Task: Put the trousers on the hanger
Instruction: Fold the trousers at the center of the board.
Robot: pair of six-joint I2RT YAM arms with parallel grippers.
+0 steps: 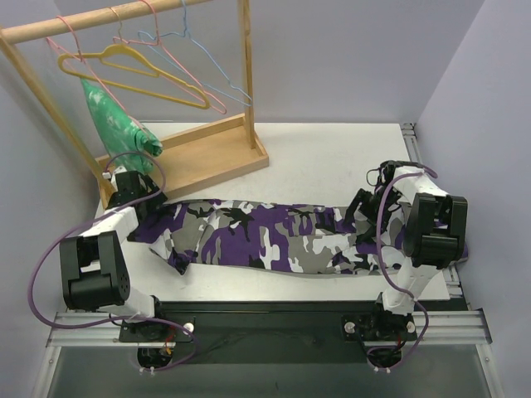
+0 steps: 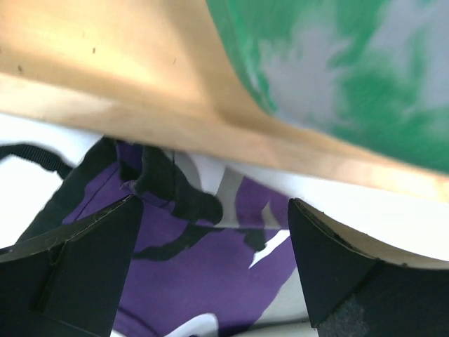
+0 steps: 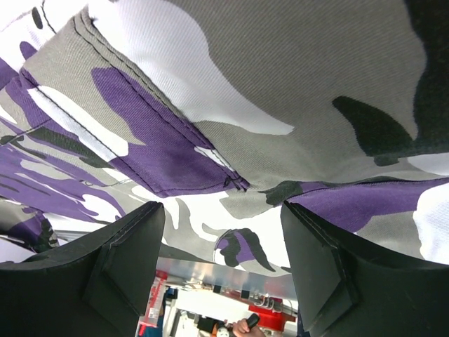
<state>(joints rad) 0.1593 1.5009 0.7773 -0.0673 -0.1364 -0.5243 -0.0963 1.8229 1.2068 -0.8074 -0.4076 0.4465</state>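
Cloth, wood and plastic at the rack

The trousers [image 1: 265, 236] in front of the rack [image 1: 246, 75] are matt woven cloth, finely ribbed, with stitched seams. The rack is smooth pale wood with a faint sheen. The hanger [image 1: 87, 58] on it is flat, smooth yellow plastic. The green garment [image 1: 116, 120] hanging from it looks slightly glossy.

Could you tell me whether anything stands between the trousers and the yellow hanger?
Partly: the green garment hangs under the hanger at its left end, between it and the trousers; pink hangers crowd it on the rail.
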